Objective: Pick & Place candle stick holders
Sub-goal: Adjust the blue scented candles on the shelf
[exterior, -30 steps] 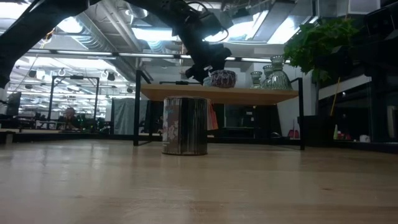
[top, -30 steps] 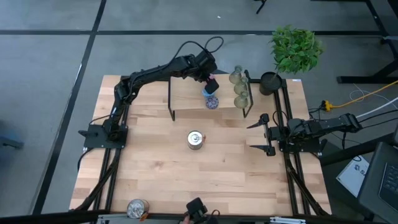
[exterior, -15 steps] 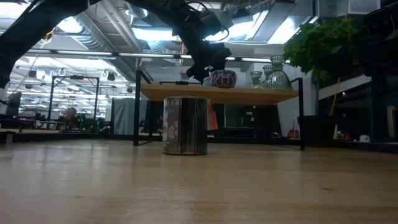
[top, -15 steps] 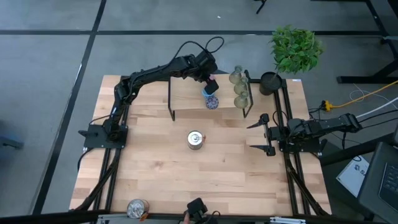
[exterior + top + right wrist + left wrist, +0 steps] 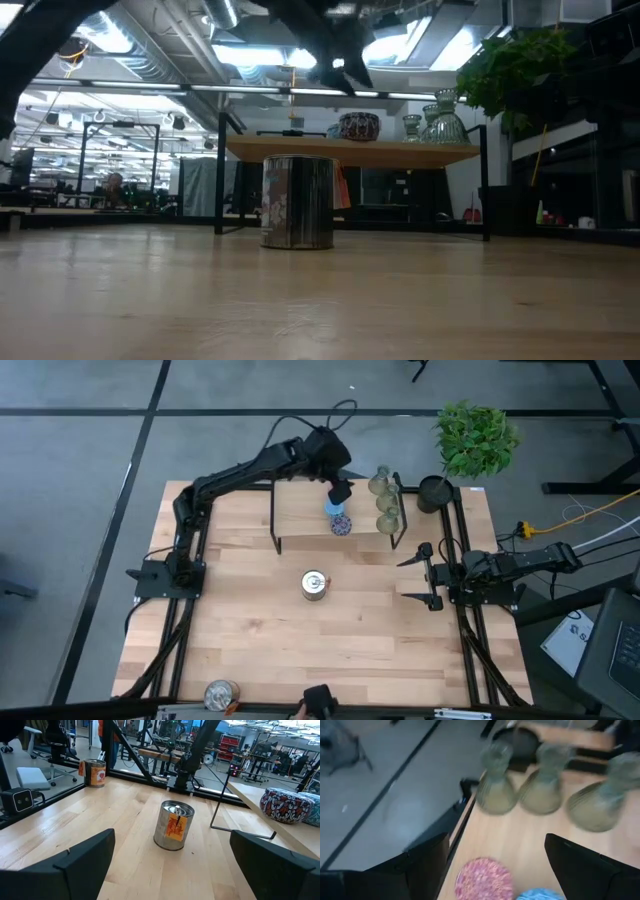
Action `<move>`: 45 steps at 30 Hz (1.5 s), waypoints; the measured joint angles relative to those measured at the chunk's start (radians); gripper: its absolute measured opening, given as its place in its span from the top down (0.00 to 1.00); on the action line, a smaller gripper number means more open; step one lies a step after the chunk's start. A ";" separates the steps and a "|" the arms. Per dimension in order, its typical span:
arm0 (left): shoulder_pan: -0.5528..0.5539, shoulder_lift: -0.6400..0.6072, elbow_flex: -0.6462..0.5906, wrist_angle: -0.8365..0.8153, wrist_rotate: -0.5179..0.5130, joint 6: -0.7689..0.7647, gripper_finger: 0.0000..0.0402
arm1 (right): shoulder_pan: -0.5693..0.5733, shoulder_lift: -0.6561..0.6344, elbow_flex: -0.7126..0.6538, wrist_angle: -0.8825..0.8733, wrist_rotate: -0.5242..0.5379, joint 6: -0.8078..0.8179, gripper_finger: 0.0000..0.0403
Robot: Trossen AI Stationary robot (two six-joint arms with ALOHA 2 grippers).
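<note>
A raised wooden shelf at the table's far side carries three pale green glass candle stick holders in a row, a blue holder and a speckled pink-purple holder, all standing on their bases. My left gripper hangs open above the blue holder, clear of it; in the left wrist view the speckled holder and the blue holder show below its open fingers. A silvery holder stands mid-table. My right gripper waits open at the right.
A second silvery holder stands at the table's near left corner. A black plant pot and a green plant sit at the far right, beside the shelf's black metal leg. Bare wood lies around the middle holder.
My left gripper has risen from the shelf, away from the blue holder, and has rolled a little. The blue holder stays standing on the shelf beside the speckled one.
</note>
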 joint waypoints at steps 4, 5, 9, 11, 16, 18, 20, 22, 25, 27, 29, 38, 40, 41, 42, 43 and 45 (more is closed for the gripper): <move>0.010 -0.076 -0.054 0.083 0.105 0.018 0.19 | 0.000 0.000 0.000 0.000 0.000 0.000 0.01; 0.012 -0.094 -0.075 0.101 0.138 0.019 0.19 | 0.000 0.000 0.000 0.000 0.000 0.000 0.01; 0.012 -0.161 -0.204 0.149 0.171 0.031 0.19 | 0.000 0.000 0.000 0.000 0.000 0.000 0.01; 0.011 -0.200 -0.287 0.193 0.168 0.016 0.19 | 0.000 0.000 0.000 0.000 0.000 0.000 0.01; 0.008 -0.335 -0.538 0.376 0.157 -0.046 0.19 | 0.000 0.000 0.000 0.000 0.000 0.000 0.01; -0.002 -0.398 -0.658 0.502 0.154 -0.061 0.19 | 0.000 0.000 0.000 0.000 0.000 0.000 0.01; -0.014 -0.458 -0.773 0.629 0.154 -0.070 0.19 | 0.000 0.000 0.000 0.000 0.000 0.000 0.01; -0.024 -0.515 -0.884 0.736 0.155 -0.086 0.19 | 0.000 0.000 0.000 0.000 0.000 0.000 0.01; -0.033 -0.584 -1.043 0.887 0.146 -0.110 0.19 | 0.000 0.000 0.000 0.000 0.000 0.000 0.01; -0.043 -0.619 -1.124 0.940 0.134 -0.121 0.19 | 0.000 0.000 0.000 0.000 0.000 0.000 0.01; -0.054 -0.644 -1.183 0.949 0.104 -0.124 0.19 | 0.000 0.000 0.000 0.000 0.000 0.000 0.01; -0.064 -0.623 -1.240 0.938 -0.003 -0.074 0.20 | 0.000 0.000 0.000 0.000 0.000 0.000 0.01; -0.063 -0.610 -1.240 0.944 -0.023 -0.073 0.22 | 0.000 0.000 0.000 0.000 0.000 0.000 0.01; -0.063 -0.603 -1.240 0.941 -0.030 -0.078 0.24 | 0.000 0.000 0.000 0.000 0.000 0.000 0.01; -0.063 -0.595 -1.240 0.938 -0.032 -0.080 0.27 | 0.000 0.000 0.000 0.000 0.000 0.000 0.01; -0.067 -0.587 -1.240 0.938 -0.032 -0.079 0.29 | 0.000 0.000 0.000 0.000 0.000 0.000 0.01; -0.077 -0.568 -1.235 0.936 -0.042 -0.079 0.36 | 0.000 0.000 0.000 0.000 0.000 0.000 0.01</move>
